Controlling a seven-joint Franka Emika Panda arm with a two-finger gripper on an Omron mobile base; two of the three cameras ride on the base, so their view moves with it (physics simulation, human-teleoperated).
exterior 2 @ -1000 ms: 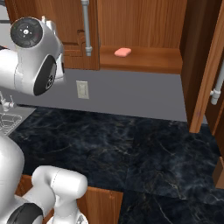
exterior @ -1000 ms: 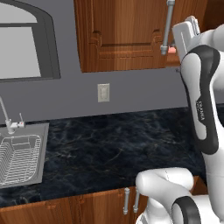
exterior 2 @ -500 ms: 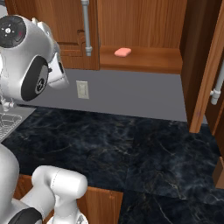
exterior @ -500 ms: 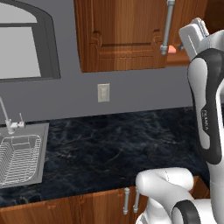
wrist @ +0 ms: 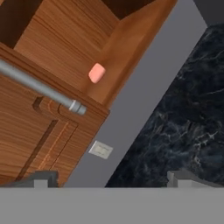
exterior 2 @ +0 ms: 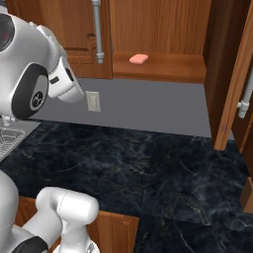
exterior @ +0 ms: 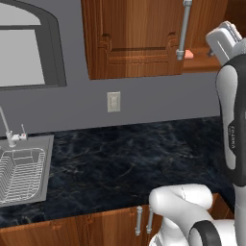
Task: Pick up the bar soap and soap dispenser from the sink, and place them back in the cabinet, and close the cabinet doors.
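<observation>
The bar soap lies flat on the floor of the cabinet, toward the upper middle of the right base view, a small salmon block with bare wood all round it; in the hand view it shows at upper left, and in the left base view only a sliver of it peeks out at the upper right, just past the silver bar handle. The left cabinet door stands closed across the top of the left base view, while the right cabinet door is swung open, seen edge-on at the right side of the right base view. The gripper sits at the bottom of the hand view with its two dark fingertips far apart and nothing between them, so the claw is spread wide and empty, well away from the soap. At the left edge of the left base view is the sink with its wire rack and the faucet behind it. A white wall outlet sits on the grey wall above the dark marble counter.
</observation>
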